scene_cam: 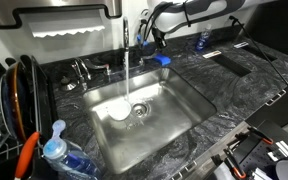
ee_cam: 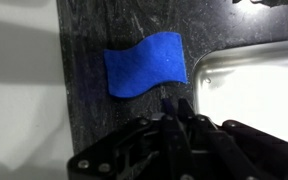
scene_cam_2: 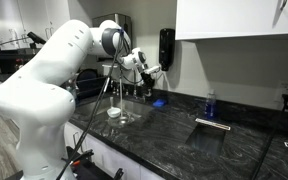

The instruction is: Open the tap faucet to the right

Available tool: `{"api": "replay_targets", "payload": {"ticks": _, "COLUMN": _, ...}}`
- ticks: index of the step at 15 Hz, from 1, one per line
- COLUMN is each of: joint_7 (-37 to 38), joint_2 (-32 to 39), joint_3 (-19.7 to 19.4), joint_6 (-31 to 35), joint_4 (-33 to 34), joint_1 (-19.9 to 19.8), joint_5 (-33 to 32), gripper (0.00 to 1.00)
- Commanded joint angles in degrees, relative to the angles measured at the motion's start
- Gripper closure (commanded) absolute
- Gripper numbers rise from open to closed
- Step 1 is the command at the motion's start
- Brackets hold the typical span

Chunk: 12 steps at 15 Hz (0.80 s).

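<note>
The tall slim chrome tap faucet stands behind the steel sink. A stream of water runs from its spout into the basin. My gripper hovers just right of the faucet, above a blue sponge, and is apart from the faucet. In the wrist view the black fingers are a little apart with nothing between them, over the dark counter beside the blue sponge and the sink's corner. The faucet's lever is too small to make out.
A dish rack with plates stands left of the sink, and a soap bottle stands at its front. A blue bottle stands on the marbled counter to the right, also seen in an exterior view. A black dispenser hangs on the wall.
</note>
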Motion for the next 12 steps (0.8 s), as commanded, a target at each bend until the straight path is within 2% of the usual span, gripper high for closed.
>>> {"api": "replay_targets", "payload": {"ticks": 1, "joint_7": 1.5, "joint_2": -0.8, "joint_3": 0.5, "joint_6": -2.1, "joint_4": -0.6, "joint_1": 0.3, "joint_5": 0.9, "gripper": 0.97}}
{"api": "replay_targets", "payload": {"ticks": 5, "joint_7": 2.1, "joint_2": -0.8, "joint_3": 0.7, "joint_6": -2.0, "joint_4": -0.7, "joint_1": 0.2, "joint_5": 0.9, "gripper": 0.97}}
{"api": "replay_targets", "payload": {"ticks": 6, "joint_7": 2.0, "joint_2": -0.9, "joint_3": 0.7, "joint_6": -2.2, "joint_4": -0.6, "joint_1": 0.2, "joint_5": 1.0, "gripper": 0.64}}
{"api": "replay_targets", "payload": {"ticks": 8, "joint_7": 1.9, "joint_2": -1.0, "joint_3": 0.9, "joint_6": -2.3, "joint_4": -0.8, "joint_1": 0.1, "joint_5": 1.1, "gripper": 0.57}}
{"api": "replay_targets", "payload": {"ticks": 12, "joint_7": 2.2, "joint_2": -1.5, "joint_3": 1.5, "joint_6": -3.2, "joint_4": -1.2, "joint_1": 0.3, "joint_5": 1.2, "gripper": 0.29}}
